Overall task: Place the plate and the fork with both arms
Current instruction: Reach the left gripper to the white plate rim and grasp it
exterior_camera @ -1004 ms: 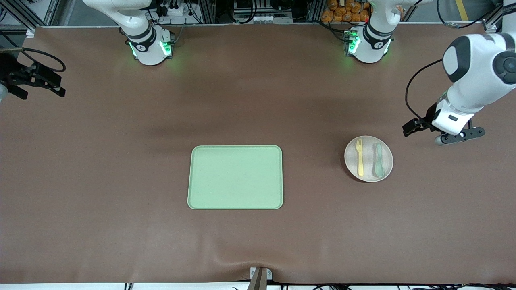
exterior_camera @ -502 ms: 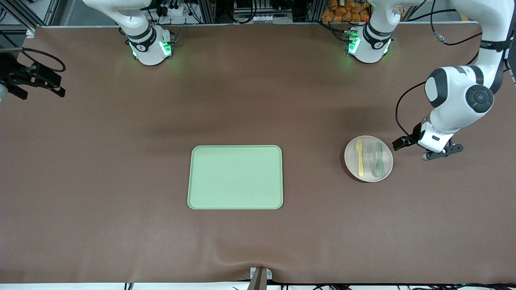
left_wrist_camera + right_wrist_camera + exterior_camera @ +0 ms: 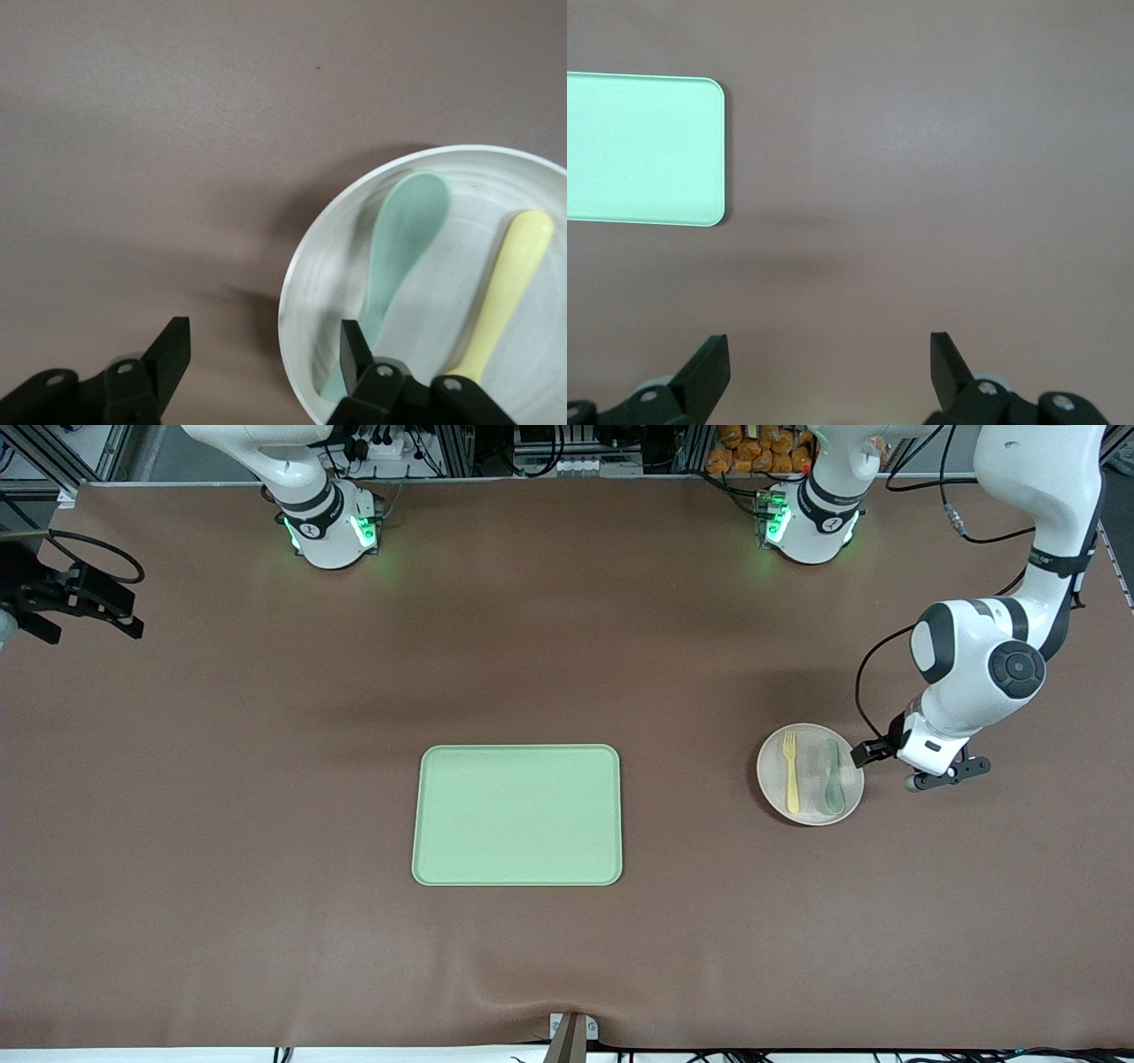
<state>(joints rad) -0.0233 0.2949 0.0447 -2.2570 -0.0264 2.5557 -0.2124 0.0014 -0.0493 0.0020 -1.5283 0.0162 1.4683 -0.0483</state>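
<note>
The plate lies on the brown table toward the left arm's end. The pale yellow fork lies in it beside a grey-green spoon. My left gripper is open and hangs low at the plate's edge on the left arm's side. In the left wrist view the gripper straddles the rim of the plate, one finger over the spoon, the other over bare table; the fork lies beside the spoon. My right gripper is open and empty and waits at the right arm's end.
A rectangular light-green tray lies in the middle of the table, between the two arms' ends. Its corner shows in the right wrist view. Brown table mat surrounds the plate and tray.
My left arm has come down and moved toward the plate from the table's end, bringing its gripper to the plate's edge. The right arm has not moved.
</note>
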